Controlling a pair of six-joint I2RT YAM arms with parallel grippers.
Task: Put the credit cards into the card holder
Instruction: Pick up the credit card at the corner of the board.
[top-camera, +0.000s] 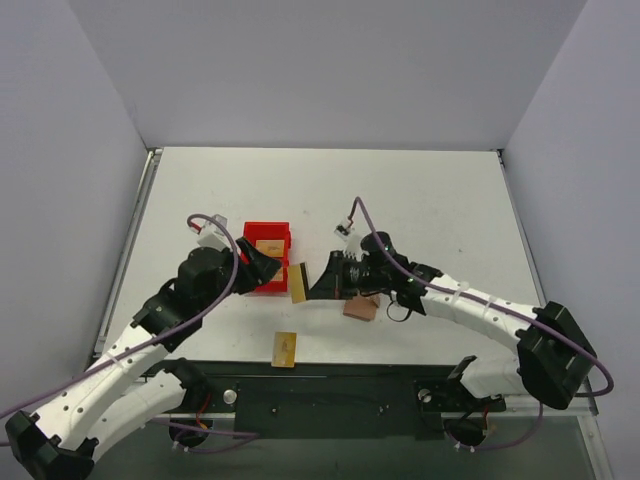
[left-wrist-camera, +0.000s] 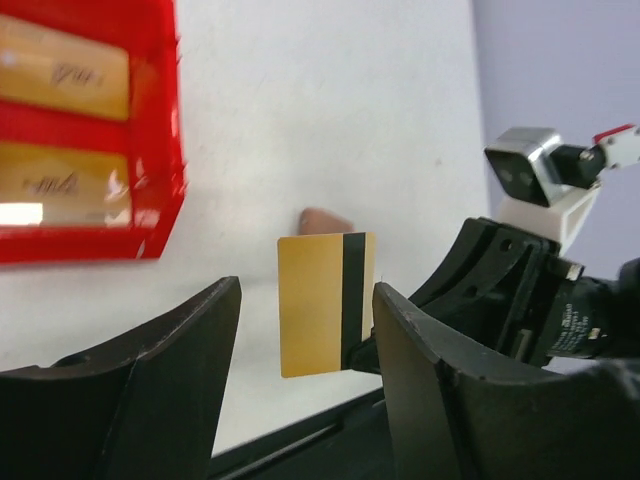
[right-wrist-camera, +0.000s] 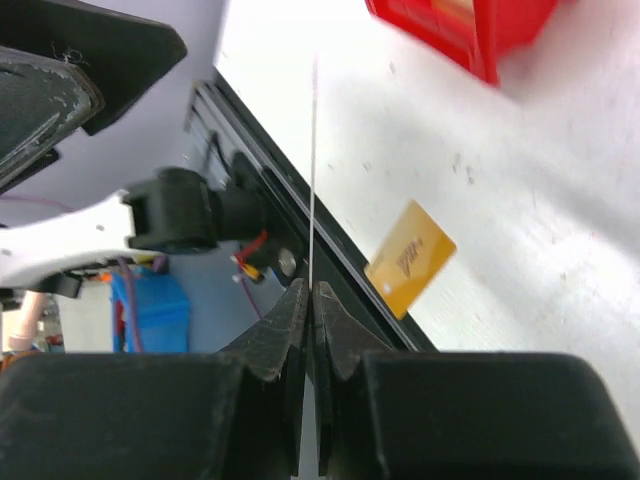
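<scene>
An upright credit card (left-wrist-camera: 322, 303) is pinched in the right gripper (top-camera: 312, 284), directly before the left gripper (top-camera: 268, 268). Two credit cards (left-wrist-camera: 62, 68) are lodged in the bin (top-camera: 266, 227) just beside the left gripper. The card holder (top-camera: 360, 309) is laid under the right gripper, and a loose credit card (top-camera: 285, 349) nearer the bases.

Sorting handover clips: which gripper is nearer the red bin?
Left. The left gripper hangs open by the near corner of the red bin; the right gripper is farther right, pinching an upright card.

Overhead view down on the table (top-camera: 420, 200); close opposing wrist views, one card (left-wrist-camera: 315, 305) in common.
</scene>
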